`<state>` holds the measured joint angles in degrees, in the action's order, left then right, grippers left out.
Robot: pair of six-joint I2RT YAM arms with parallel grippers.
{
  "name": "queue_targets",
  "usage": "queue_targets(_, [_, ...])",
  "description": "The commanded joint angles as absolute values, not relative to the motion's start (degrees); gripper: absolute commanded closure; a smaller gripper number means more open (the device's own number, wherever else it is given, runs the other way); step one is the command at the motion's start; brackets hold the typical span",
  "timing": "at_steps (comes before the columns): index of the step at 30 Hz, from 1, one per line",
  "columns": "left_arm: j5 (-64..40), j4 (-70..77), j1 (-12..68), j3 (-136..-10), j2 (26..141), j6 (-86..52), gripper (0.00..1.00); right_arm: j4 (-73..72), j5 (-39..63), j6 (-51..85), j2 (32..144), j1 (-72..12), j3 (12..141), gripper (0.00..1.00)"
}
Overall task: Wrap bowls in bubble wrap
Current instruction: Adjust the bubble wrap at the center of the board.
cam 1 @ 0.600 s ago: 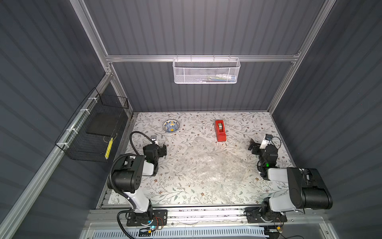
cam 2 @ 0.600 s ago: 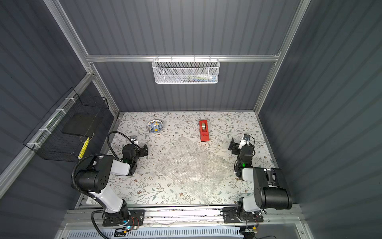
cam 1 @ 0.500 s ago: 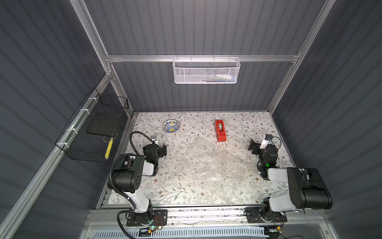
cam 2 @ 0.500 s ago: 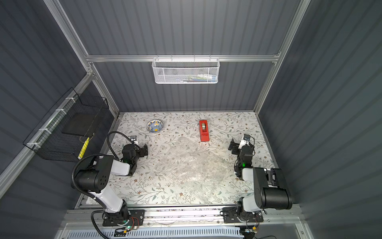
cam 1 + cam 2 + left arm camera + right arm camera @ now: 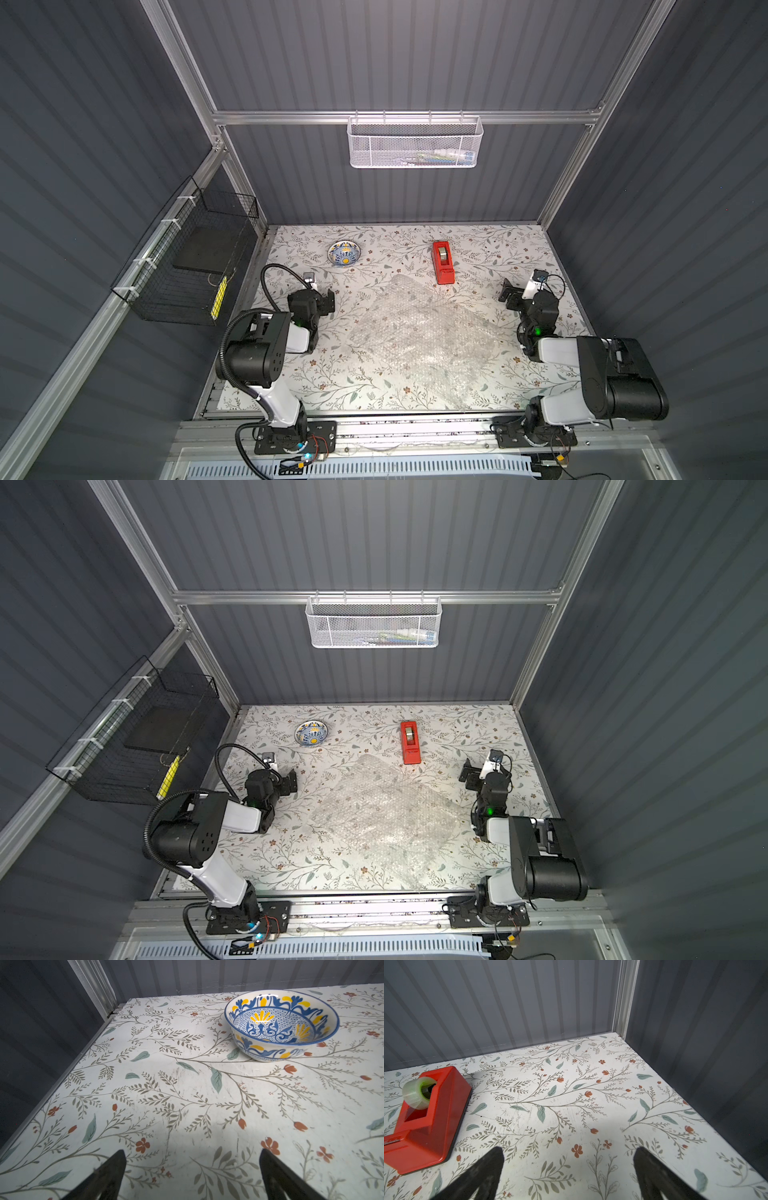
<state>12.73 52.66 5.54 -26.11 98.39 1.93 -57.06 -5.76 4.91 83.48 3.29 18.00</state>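
Bowl [image 5: 344, 254] stands upright at the far left of the table [image 5: 498, 249], well apart from the bubble wrap [image 5: 419, 336] lying in the middle. Left gripper [image 5: 192, 1153] and right gripper [image 5: 569, 1151] are spread wide, holding nothing.

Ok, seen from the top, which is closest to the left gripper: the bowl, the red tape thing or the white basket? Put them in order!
1. The bowl, just beyond the left gripper, toward the back.
2. The red tape dispenser, across toward the robot's right.
3. The white basket, hanging high up at the back.
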Motion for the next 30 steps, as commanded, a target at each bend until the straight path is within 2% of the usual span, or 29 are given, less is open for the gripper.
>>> queue_targets(1, [12.3,53.41,5.36,-26.41,98.35,2.07,0.0,-58.17,-6.16,4.82,83.62,3.08,17.54,0.01])
queue_targets(5, [11.95,53.54,5.36,-26.35,97.66,2.64,0.0,-62.04,-4.93,4.11,83.49,3.08,15.64,0.01])
queue_targets(8, [12.2,47.76,5.49,-28.11,95.0,2.59,0.0,-64.13,-4.92,4.24,82.1,3.08,13.92,0.01])
queue_targets(14, [15.17,35.42,6.13,-32.91,89.69,1.77,0.0,-56.24,-5.97,4.39,73.77,2.99,14.36,0.01])
queue_targets(16, [16.58,27.23,6.24,-36.04,86.82,-0.26,0.0,-47.5,-7.46,5.23,67.72,2.64,15.94,0.01])
queue_targets(21, [17.26,7.38,6.3,-44.01,82.25,-8.47,0.0,-10.58,-9.2,15.85,53.52,2.64,28.45,0.01])
queue_targets(26, [12.88,-8.99,6.33,-48.84,80.98,-16.1,0.0,16.51,-0.27,25.7,49.49,1.04,38.82,0.01])
queue_targets(30, [8.69,-17.79,6.41,-50.85,79.24,-19.52,0.0,33.95,1.67,33.66,52.04,-4.85,45.23,0.01])
